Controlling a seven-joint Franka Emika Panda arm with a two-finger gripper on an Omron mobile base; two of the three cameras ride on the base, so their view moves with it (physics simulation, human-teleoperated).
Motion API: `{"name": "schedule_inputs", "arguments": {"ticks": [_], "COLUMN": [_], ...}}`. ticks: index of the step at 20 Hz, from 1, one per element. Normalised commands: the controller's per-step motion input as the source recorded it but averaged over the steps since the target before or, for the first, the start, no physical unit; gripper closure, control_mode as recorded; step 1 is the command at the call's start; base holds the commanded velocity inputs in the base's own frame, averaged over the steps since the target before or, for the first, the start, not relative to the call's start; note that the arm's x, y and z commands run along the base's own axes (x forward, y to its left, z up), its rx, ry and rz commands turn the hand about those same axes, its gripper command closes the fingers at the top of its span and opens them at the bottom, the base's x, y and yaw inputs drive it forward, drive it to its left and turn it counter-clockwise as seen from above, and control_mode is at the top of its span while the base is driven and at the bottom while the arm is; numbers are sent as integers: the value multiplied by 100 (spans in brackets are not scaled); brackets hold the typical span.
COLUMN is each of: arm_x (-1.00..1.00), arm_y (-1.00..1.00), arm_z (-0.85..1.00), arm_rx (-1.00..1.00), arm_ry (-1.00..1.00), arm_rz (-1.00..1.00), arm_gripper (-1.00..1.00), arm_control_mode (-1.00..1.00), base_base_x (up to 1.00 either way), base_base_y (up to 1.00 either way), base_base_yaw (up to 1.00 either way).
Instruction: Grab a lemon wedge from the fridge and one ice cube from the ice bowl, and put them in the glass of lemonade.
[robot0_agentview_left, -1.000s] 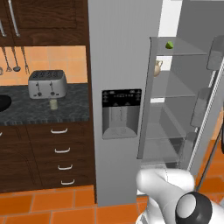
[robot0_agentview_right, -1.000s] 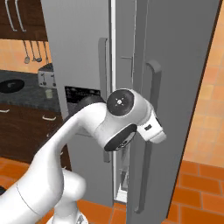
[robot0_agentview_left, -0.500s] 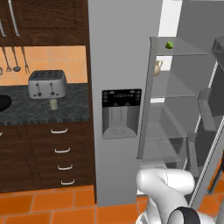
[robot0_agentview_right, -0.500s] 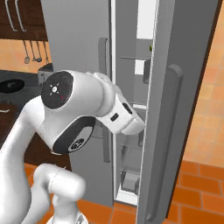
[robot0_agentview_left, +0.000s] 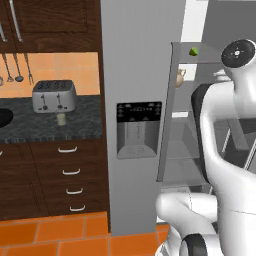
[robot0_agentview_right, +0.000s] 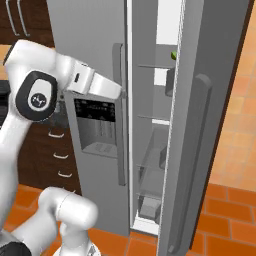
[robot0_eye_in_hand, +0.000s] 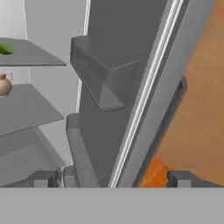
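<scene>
The fridge (robot0_agentview_left: 135, 60) has its right door (robot0_agentview_right: 200, 140) swung open. The lemon wedge (robot0_agentview_left: 194, 51) lies on the top shelf, also seen as a lemon wedge (robot0_agentview_right: 174, 55) and at the left edge, lemon wedge (robot0_eye_in_hand: 5, 48). My gripper (robot0_eye_in_hand: 114, 179) is open, facing the inner side of the open door (robot0_eye_in_hand: 131, 65), with nothing held. The glass of lemonade (robot0_agentview_left: 61, 119) stands on the counter in front of the toaster. The ice bowl (robot0_agentview_left: 3, 117) is cut off at the left edge. The ice cube is too small to make out.
A tan bulb-shaped jug (robot0_agentview_left: 180, 77) sits on the second fridge shelf. A silver toaster (robot0_agentview_left: 54, 96) stands on the dark counter (robot0_agentview_left: 80, 125) above drawers. Door bins (robot0_eye_in_hand: 100, 74) jut from the open door. My arm (robot0_agentview_left: 225, 150) rises before the fridge opening.
The gripper has gone from shut at the door handle to open and has pulled away from it. The arm has swung back to the left, in front of the closed fridge door.
</scene>
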Motion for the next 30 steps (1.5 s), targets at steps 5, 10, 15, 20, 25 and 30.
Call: {"name": "schedule_inputs", "arguments": {"ticks": [5, 10, 15, 20, 25, 30], "arm_x": [100, 50, 31, 0, 0, -3], "arm_y": [-20, -71, -78, -88, -100, -75], "arm_z": [3, 0, -10, -37, -16, 11], "arm_rx": [-43, -3, 0, 1, 1, 0], "arm_ry": [58, 22, 14, 4, 3, 0], "arm_rz": [-4, 0, 0, -1, -1, 0], "arm_gripper": [-100, -100, -100, -100, -100, -100], "arm_control_mode": [-100, -100, -100, -100, -100, -100], "base_base_x": [0, 0, 0, 0, 0, 0], "base_base_y": [0, 0, 0, 0, 0, 0], "base_base_yaw": [0, 0, 0, 0, 0, 0]}}
